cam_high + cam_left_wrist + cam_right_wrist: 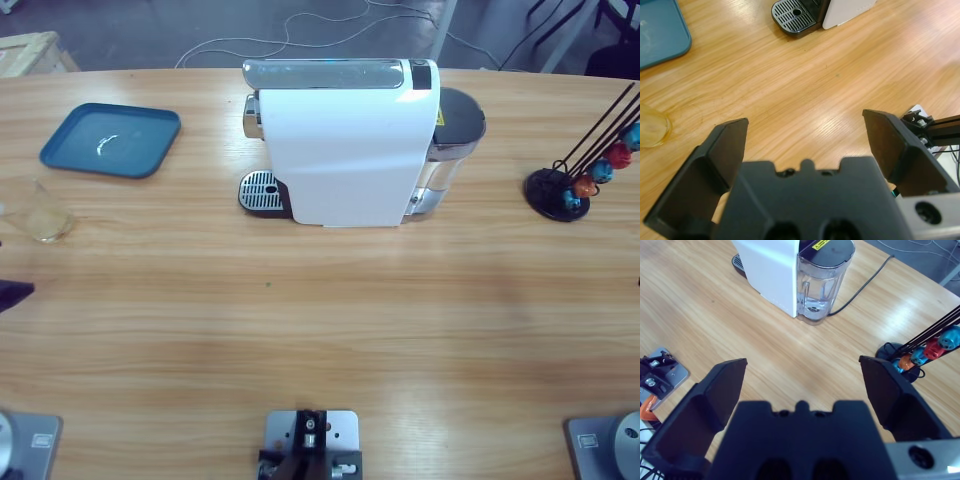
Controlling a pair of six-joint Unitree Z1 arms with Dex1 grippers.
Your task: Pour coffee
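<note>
the small clear glass (pixel 42 215) stands on the desk (pixel 320 320) at the far left, just beside the wide-open, empty left claw (pixel 805 135) and well left of the coffee machine's drip grate (pixel 262 191), while the wide-open right claw (pixel 802 372) is well apart; no coffee shows.

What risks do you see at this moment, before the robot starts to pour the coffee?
1. The glass stands close to the table's left edge; a careless approach by the open left gripper might push it off.
2. The glass is clear and probably hard to locate, so a grasp may miss.
3. The drip tray under the coffee machine is bare; brewing now would spill.
</note>
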